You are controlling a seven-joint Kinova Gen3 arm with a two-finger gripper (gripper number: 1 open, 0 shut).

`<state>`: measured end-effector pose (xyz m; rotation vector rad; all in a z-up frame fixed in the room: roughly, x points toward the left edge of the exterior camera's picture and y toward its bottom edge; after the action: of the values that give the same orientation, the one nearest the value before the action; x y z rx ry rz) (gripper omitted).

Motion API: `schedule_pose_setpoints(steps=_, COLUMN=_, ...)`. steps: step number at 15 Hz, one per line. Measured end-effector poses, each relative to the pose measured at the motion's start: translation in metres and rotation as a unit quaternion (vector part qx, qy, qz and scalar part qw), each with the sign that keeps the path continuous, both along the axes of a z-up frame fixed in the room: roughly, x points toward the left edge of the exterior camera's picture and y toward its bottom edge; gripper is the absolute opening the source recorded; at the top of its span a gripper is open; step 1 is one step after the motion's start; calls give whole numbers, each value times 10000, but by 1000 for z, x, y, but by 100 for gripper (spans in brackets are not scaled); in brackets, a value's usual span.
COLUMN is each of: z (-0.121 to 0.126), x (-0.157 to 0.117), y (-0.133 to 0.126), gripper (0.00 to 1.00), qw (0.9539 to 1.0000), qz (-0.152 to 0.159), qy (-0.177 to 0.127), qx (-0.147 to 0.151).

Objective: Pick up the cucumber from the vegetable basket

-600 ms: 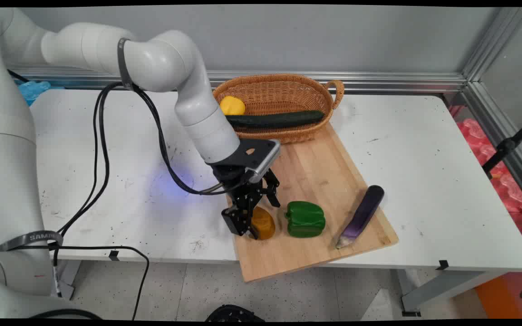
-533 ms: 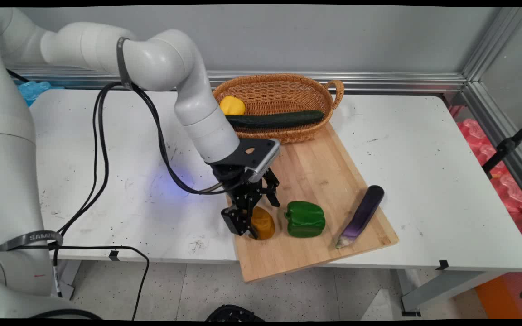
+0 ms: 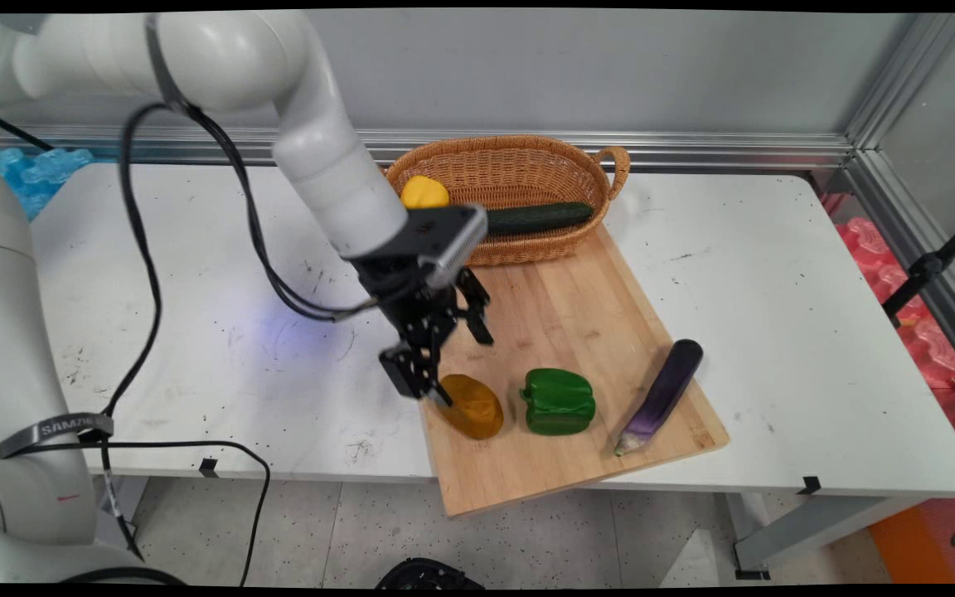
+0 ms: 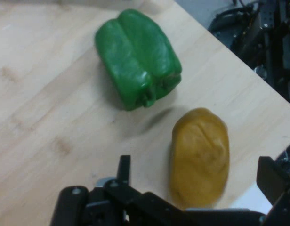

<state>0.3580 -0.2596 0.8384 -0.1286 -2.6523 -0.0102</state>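
An orange-brown potato (image 3: 471,405) lies on the near left part of the wooden cutting board (image 3: 577,307). My gripper (image 3: 444,352) hangs just above and behind it, open, with nothing between its fingers. One fingertip (image 3: 411,380) is close to the potato's left end. In the hand view the potato (image 4: 200,155) lies below the open gripper (image 4: 197,181), with the green bell pepper (image 4: 137,57) beyond it. The pepper (image 3: 558,401) sits on the board right of the potato.
A purple eggplant (image 3: 663,395) lies at the board's right edge. A wicker basket (image 3: 519,166) at the board's far end holds a cucumber (image 3: 540,217) and a yellow vegetable (image 3: 424,192). Black cables (image 3: 146,274) hang from the arm over the table's left half.
The gripper, which stood low around the potato, has risen and moved back to the left. The potato stays on the board, now uncovered.
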Motion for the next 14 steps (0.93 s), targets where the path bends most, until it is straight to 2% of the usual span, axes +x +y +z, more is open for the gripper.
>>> schedule_pose_setpoints(steps=5, z=48, x=39, y=2, gripper=100, qw=9975, qz=705, qy=-34, qx=-13)
schedule_pose_setpoints(steps=7, z=68, x=56, y=0, gripper=100, qw=9930, qz=1178, qy=-42, qx=-9)
schedule_pose_setpoints(steps=9, z=79, x=66, y=-2, gripper=100, qw=9892, qz=1465, qy=-44, qx=-12)
schedule_pose_setpoints(steps=11, z=90, x=77, y=-7, gripper=100, qw=9837, qz=1797, qy=-46, qx=-20)
schedule_pose_setpoints(steps=14, z=110, x=96, y=-19, gripper=100, qw=9695, qz=2451, qy=-54, qx=-52)
